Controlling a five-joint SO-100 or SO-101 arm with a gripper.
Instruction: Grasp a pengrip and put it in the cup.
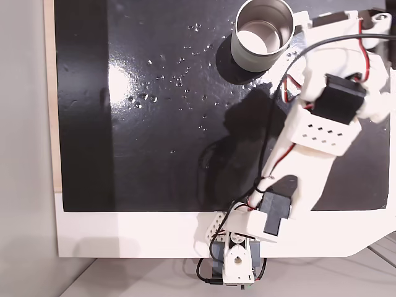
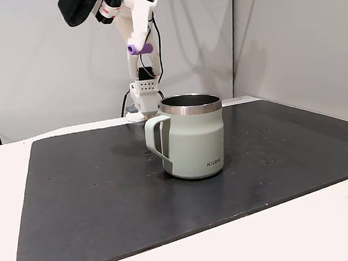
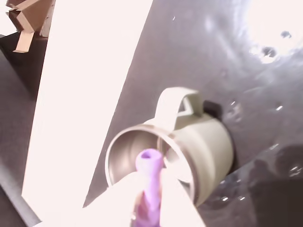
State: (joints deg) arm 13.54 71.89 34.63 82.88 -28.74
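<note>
Pengrip [image 3: 149, 182] is held between the two white fingers [image 3: 177, 203] of the end effector [image 3: 147, 198], which is closed on it — in the wrist view the purple tube sticks out beyond the fingertips, and its open end points toward the mouth of the cup [image 3: 203, 146]. In a fixed view from the side the pengrip [image 2: 139, 48] is high in the air, lying about level, well above the rim of the cup [image 2: 192, 138] and farther back, to the left of it in that view. The cup stands upright on the dark mat [image 2: 94, 190] that covers the surface, its handle turned to the left in this view. In a fixed view from above the cup [image 1: 263, 34] is at the top edge of the mat, and the arm [image 1: 309, 142] reaches up toward it from the base at the bottom.

I judge the grasp is done and the carry is under way. What matters next is the offset: the cup mouth lies below and ahead of the tube, so the end effector should come over the opening before it lets go — the tube is slim and the mouth wide, so I think the margin is good
</note>
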